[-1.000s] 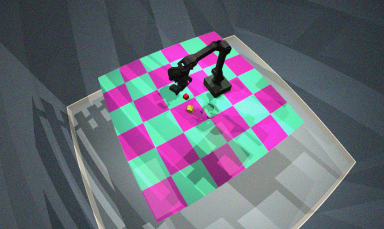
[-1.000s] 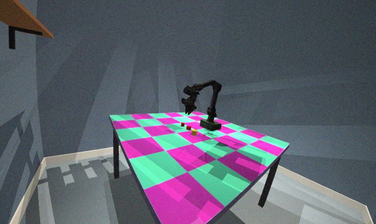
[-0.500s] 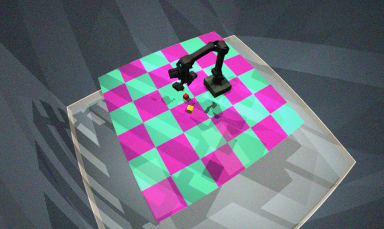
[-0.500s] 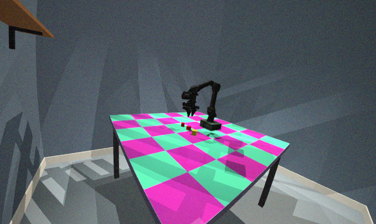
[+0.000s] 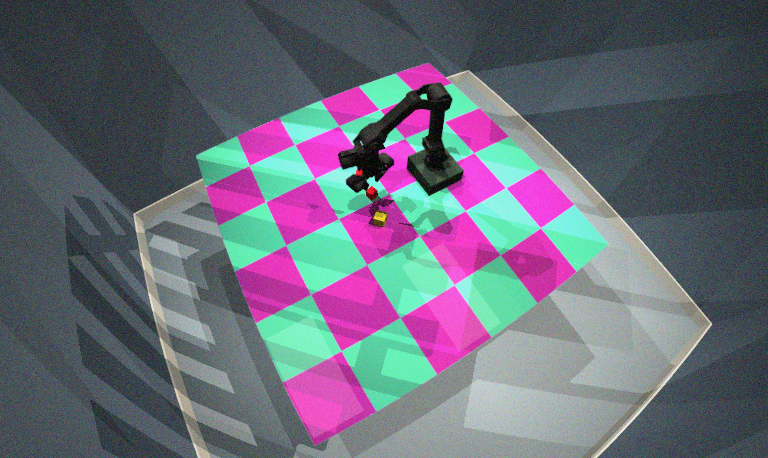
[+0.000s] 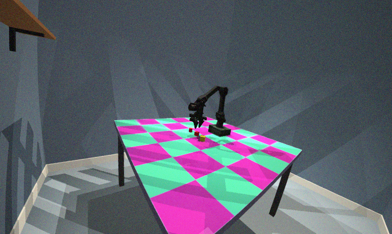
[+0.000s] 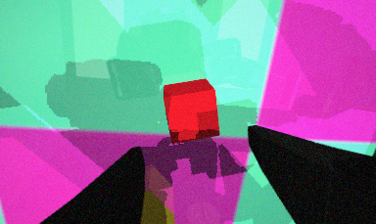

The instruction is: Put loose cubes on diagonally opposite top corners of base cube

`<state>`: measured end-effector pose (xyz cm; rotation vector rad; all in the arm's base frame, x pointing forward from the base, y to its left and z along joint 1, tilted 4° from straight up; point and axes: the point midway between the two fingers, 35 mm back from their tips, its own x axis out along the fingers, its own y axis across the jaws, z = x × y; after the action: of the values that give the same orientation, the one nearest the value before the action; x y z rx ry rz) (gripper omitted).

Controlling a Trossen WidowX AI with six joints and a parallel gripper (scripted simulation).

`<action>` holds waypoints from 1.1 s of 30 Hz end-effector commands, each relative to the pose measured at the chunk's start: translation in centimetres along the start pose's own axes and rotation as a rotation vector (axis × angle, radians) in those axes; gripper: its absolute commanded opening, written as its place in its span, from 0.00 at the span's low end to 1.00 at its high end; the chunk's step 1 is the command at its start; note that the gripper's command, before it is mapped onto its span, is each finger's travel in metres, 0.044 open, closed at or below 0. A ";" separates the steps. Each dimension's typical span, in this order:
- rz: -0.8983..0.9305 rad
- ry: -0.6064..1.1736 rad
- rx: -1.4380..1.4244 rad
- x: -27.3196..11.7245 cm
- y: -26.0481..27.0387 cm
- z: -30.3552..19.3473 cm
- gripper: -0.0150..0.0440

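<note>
The yellow base cube (image 5: 379,219) (image 6: 202,138) (image 7: 153,212) sits on the checkered table; the left finger partly hides it in the wrist view. One loose red cube (image 5: 371,193) (image 6: 196,133) (image 7: 191,109) lies flat on the table close to the base cube. The other red cube (image 5: 359,173) (image 6: 190,130) lies farther off, partly hidden by the gripper in the top view. My gripper (image 5: 370,182) (image 6: 197,127) (image 7: 196,144) is open and empty, pointing down above the table near the red cubes. In the wrist view, the nearer red cube shows between and slightly beyond the fingertips.
The arm's dark base block (image 5: 434,173) (image 6: 219,130) stands on the checkered table (image 5: 345,283) (image 6: 188,196), to the right of the cubes in the top and exterior views. Broad shadows cross the table. An orange-brown shelf (image 6: 23,16) hangs at the upper left, away from the table.
</note>
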<state>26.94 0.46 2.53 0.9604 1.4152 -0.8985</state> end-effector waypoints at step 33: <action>-0.009 0.001 0.004 5.1 -0.3 -0.1 0.53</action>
<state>26.75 0.72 -2.24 0.9595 1.4168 -0.8999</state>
